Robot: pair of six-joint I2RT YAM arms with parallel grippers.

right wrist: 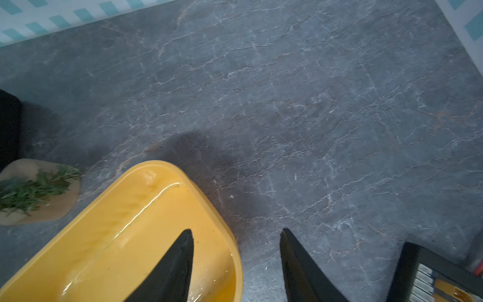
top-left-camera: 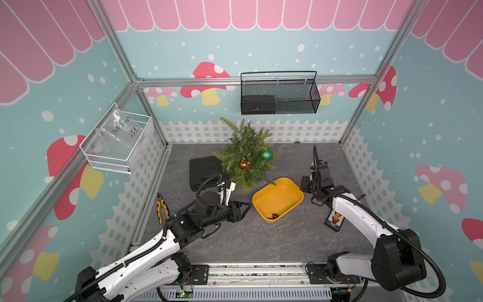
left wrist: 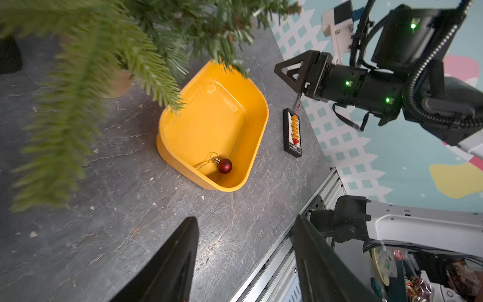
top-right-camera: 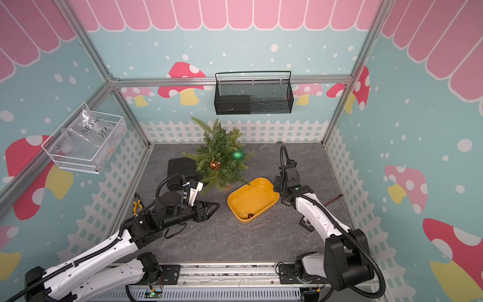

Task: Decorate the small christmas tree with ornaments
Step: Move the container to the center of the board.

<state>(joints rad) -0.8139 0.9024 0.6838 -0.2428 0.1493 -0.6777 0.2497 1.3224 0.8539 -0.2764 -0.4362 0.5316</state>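
The small christmas tree stands at the back middle of the table. Two ornaments hang on it: a glittery green one and an amber one. A tiny red ornament with a gold string lies in a near corner of the yellow tub. My left gripper hovers left of the tub, open and empty. My right gripper is open and empty over the tub's far right corner, with one finger above the tub.
A black case lies behind my left arm, and yellow-handled pliers lie by the left wall. A connector board sits right of the tub. A white wire basket and a black mesh basket hang on the walls.
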